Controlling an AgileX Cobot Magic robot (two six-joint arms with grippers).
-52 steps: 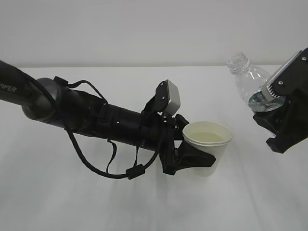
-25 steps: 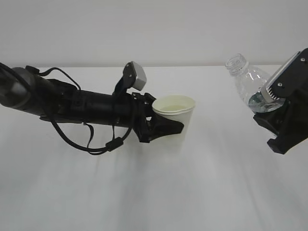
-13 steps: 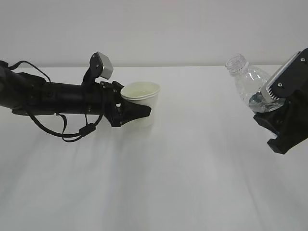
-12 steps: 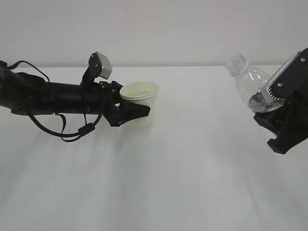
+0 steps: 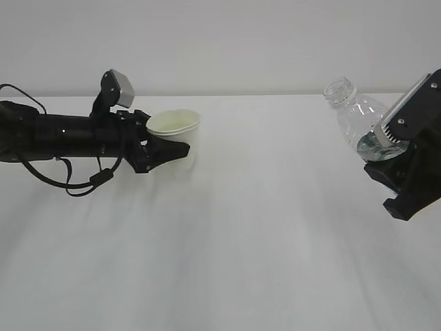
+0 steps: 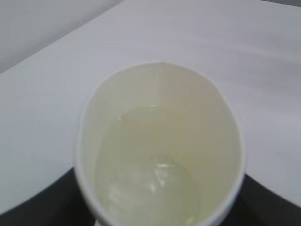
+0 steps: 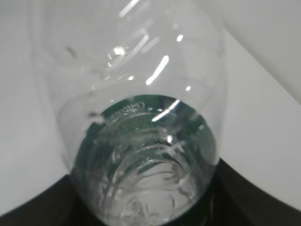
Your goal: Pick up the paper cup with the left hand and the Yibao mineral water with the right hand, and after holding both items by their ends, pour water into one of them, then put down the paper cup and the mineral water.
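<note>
The white paper cup (image 5: 177,131) sits in my left gripper (image 5: 171,151), which is shut on it at the left of the exterior view, upright and low over the table. In the left wrist view the cup (image 6: 160,146) fills the frame, with clear water in its cream inside. My right gripper (image 5: 394,160) is shut on the lower part of the Yibao mineral water bottle (image 5: 358,118), held up at the right edge, tilted with its open neck up and left. In the right wrist view the clear ribbed bottle (image 7: 141,122) shows its green label band.
A white table (image 5: 262,241) spreads under both arms, with a pale wall behind. The black left arm (image 5: 55,134) with cables and a grey camera box (image 5: 117,87) lies low across the left side.
My left arm has drawn back to the left and away with the cup, from the middle to the far left. The right gripper and bottle have stayed still.
</note>
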